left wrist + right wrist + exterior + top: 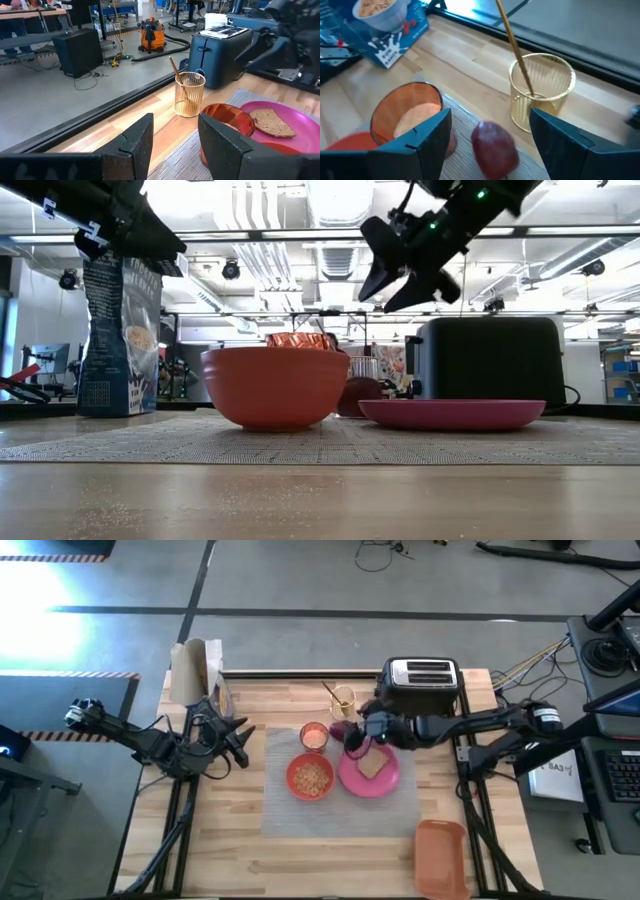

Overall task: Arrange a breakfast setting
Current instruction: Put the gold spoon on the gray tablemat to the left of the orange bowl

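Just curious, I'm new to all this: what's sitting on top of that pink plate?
A brown toast slice lies on the pink plate. The right hand, open, hangs over the plate's rim and hides part of it, so anything there cannot be seen.

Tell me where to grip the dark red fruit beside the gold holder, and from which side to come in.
Grip the dark red fruit across its rounded middle, coming straight down from above. It lies free on the mat between the orange cup and the gold wire holder, so a level approach looks crowded. The right tool hangs open right over it.
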